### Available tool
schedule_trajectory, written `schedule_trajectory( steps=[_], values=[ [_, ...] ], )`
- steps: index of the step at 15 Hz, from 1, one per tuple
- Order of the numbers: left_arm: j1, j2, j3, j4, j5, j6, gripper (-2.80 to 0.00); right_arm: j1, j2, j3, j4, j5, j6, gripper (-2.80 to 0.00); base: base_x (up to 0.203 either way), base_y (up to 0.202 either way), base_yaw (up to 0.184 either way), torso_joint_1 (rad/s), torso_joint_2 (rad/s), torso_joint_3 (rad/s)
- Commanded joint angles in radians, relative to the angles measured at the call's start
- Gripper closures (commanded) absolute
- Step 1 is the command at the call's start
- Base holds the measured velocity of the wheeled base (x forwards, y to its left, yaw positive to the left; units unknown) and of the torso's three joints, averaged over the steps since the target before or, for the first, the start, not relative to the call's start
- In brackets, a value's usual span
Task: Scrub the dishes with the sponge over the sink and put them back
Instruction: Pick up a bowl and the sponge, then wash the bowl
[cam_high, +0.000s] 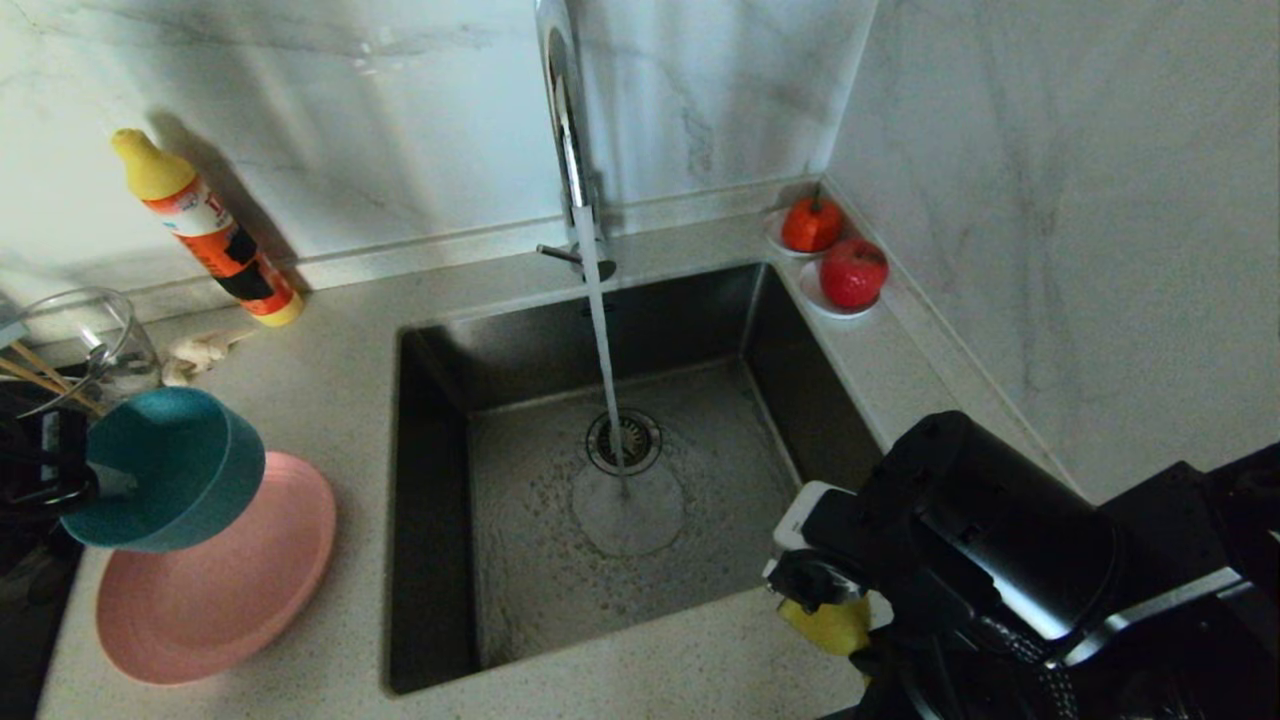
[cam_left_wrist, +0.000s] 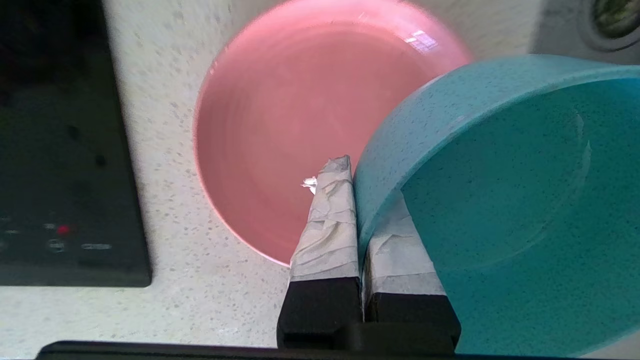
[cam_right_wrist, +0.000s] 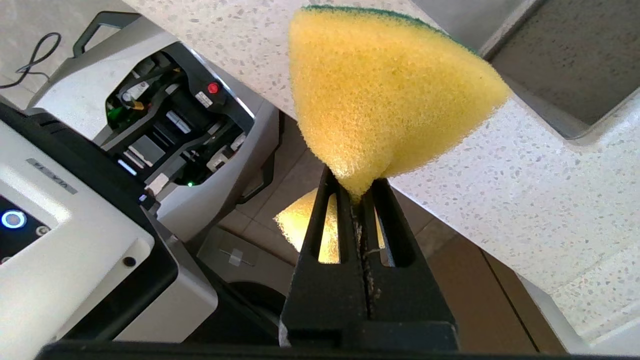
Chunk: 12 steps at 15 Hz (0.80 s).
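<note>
Teal bowl in left end effector

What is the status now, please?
Left hand shut on teal bowl, above pink plate. Right hand shut on yellow sponge. Tap running, sink unobstructed.

A tilted teal bowl hangs above the pink plate lying flat left of the dark steel sink, tap water striking its floor, while the yellow sponge is pinched near the sink's front right corner.
</note>
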Motion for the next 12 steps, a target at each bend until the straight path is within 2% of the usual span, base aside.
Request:
schedule_trajectory(
  steps=[1, 3, 7, 10, 12],
  values=[
    [0.000, -0.052, -0.058, 0.041, -0.001, 0.002, 0.00, 0.006, 0.003, 0.001, 0.003, -0.002, 0.001, 0.00, 0.000, 0.000, 0.000, 0.000, 0.00, 0.000],
    [-0.009, -0.077, -0.125, 0.088, -0.006, 0.018, 0.00, 0.008, 0.000, 0.002, 0.003, -0.003, 0.001, 0.00, 0.000, 0.000, 0.000, 0.000, 0.00, 0.000],
    [-0.104, -0.104, -0.194, 0.098, -0.011, 0.030, 0.00, 0.007, -0.006, 0.006, 0.004, -0.002, 0.001, 0.00, 0.000, 0.000, 0.000, 0.000, 0.00, 0.000],
    [-0.229, -0.037, -0.238, 0.095, 0.001, 0.010, 0.00, 0.006, -0.013, 0.006, 0.003, 0.000, 0.004, 0.00, 0.000, 0.000, 0.000, 0.000, 0.00, 0.000],
    [-0.307, 0.051, -0.278, 0.088, 0.029, -0.044, 0.00, 0.005, -0.029, 0.005, 0.003, 0.000, 0.017, 0.00, 0.000, 0.000, 0.000, 0.000, 0.00, 0.000]
  ],
)
